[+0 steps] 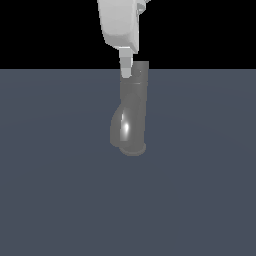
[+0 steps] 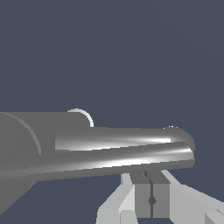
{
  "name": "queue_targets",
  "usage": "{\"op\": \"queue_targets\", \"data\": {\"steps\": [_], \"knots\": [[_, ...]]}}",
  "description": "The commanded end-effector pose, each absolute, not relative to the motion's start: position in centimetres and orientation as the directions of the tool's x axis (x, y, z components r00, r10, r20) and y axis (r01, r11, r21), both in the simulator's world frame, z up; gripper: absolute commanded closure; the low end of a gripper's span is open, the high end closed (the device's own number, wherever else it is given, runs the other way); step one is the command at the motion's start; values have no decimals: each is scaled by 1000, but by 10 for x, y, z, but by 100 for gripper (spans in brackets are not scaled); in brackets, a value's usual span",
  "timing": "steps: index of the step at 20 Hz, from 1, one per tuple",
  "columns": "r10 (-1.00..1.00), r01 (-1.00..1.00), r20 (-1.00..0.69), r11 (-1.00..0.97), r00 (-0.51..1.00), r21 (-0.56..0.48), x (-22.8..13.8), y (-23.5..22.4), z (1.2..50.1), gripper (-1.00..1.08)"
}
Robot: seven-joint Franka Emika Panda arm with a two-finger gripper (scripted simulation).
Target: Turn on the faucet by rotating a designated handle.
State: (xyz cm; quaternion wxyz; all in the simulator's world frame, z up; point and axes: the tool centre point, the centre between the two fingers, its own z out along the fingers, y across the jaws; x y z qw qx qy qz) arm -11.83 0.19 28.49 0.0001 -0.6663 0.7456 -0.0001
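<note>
The dull grey faucet point(image 1: 132, 117) stands upright in the middle of the exterior view, with its curved spout bulging toward that view's left and a bright highlight low on it. My white gripper point(image 1: 126, 70) comes down from above, its fingertips right beside the faucet's top on the exterior view's left. In the wrist view the faucet point(image 2: 109, 151) lies long and shiny just beyond my gripper point(image 2: 151, 197). The grey pads meet along a dark seam with nothing between them. I cannot make out the thin handle as a separate rod in either view.
The faucet stands on a flat, dark blue-grey floor point(image 1: 200, 200) that fills the lower part of the exterior view. Black background lies above it. No other object shows.
</note>
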Motion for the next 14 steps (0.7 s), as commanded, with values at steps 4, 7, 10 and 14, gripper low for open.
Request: {"op": "queue_targets", "data": {"steps": [4, 7, 10, 14], "knots": [[-991, -991, 0, 135, -135, 0, -121, -42, 285, 108], [-991, -991, 0, 136, -136, 0, -122, -60, 285, 108], [-994, -994, 0, 107, -107, -1, -119, -47, 285, 108], [-994, -994, 0, 111, -111, -1, -109, -61, 285, 108]]}}
